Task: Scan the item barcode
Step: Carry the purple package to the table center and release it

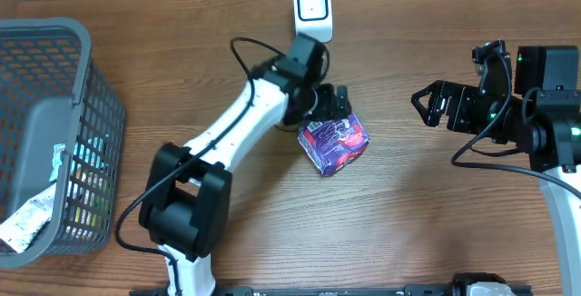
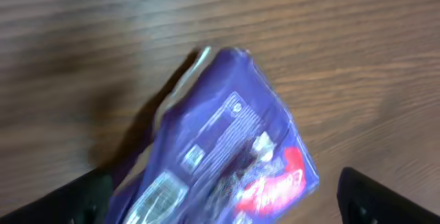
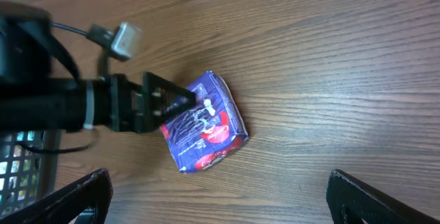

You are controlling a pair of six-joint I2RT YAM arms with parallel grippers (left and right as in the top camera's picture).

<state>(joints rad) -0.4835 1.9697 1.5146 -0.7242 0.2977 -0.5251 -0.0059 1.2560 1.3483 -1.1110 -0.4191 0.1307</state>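
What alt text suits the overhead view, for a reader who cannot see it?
A purple packet lies on the wooden table with the left gripper open at its edge, near a white scanner. The right gripper is open at right; a grey basket stands left.

You have a purple packet (image 1: 334, 143) at the centre of the frame, with white print and a red patch that may be a logo, though it is too blurred to read. The table (image 1: 427, 214) is brown wood grain. At the left the basket (image 1: 36, 33) is grey mesh. At top centre the scanner (image 1: 312, 7) is white. The left arm (image 1: 227, 128) is white with black joints.
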